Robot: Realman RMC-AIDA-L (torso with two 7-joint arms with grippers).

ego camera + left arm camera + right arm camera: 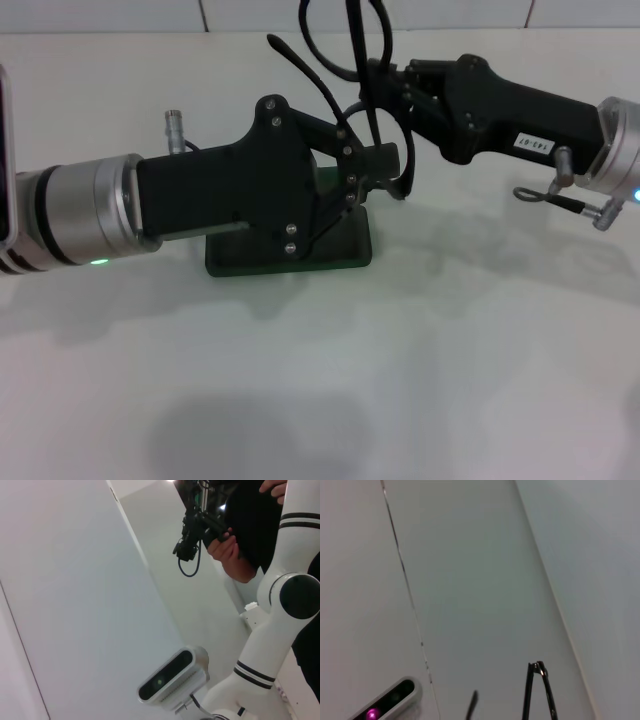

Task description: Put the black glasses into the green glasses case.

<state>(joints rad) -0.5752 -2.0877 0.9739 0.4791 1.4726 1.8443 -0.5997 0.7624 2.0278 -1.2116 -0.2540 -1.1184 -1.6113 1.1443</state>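
While the right end effector (378, 85), closed on the frame of the thin black-framed glasses (345, 70), holds them in the air above the far side of the dark green hard-shell glasses case (290, 255), the left end effector (385, 165) reaches over that case on the white table (400, 380), its jaws nearly closed. The temple arms splay upward, unfolded. To do this well, the glasses likely need lowering level, temples clear of the left arm.

White counter, white tiled wall

The counter (400, 380) carries soft shadows; the tiled wall (450, 12) shows thin grout lines.
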